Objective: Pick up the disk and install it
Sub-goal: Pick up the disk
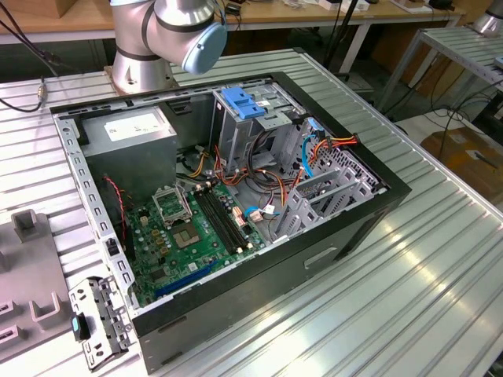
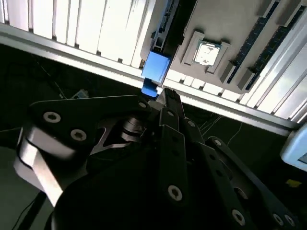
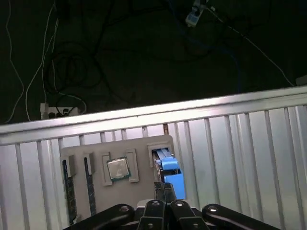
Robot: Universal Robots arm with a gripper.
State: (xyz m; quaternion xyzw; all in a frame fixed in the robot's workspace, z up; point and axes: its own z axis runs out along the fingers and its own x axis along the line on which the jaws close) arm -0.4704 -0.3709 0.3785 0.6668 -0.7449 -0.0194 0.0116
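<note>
The disk [image 3: 172, 175] stands on edge in a slot of a grey fixture tray [image 3: 91, 153], with its bright blue handle [image 2: 156, 67] facing the wrist. In both wrist views my gripper [image 2: 162, 96] has its black fingers drawn together over the edge of that blue handle, and they are shut without touching it. The disk's metal body is mostly hidden down in the slot. In the first wrist view the gripper [image 3: 164, 189] is over the blue handle's near end.
A processor chip [image 3: 117, 168] and memory sticks [image 3: 71, 191] sit in the same tray. The exterior view has the open computer case [image 1: 236, 196] with its motherboard [image 1: 189, 228], a silver cage with a blue latch [image 1: 240, 102], a labelled grey box [image 1: 134, 126] and the arm's base [image 1: 149, 39].
</note>
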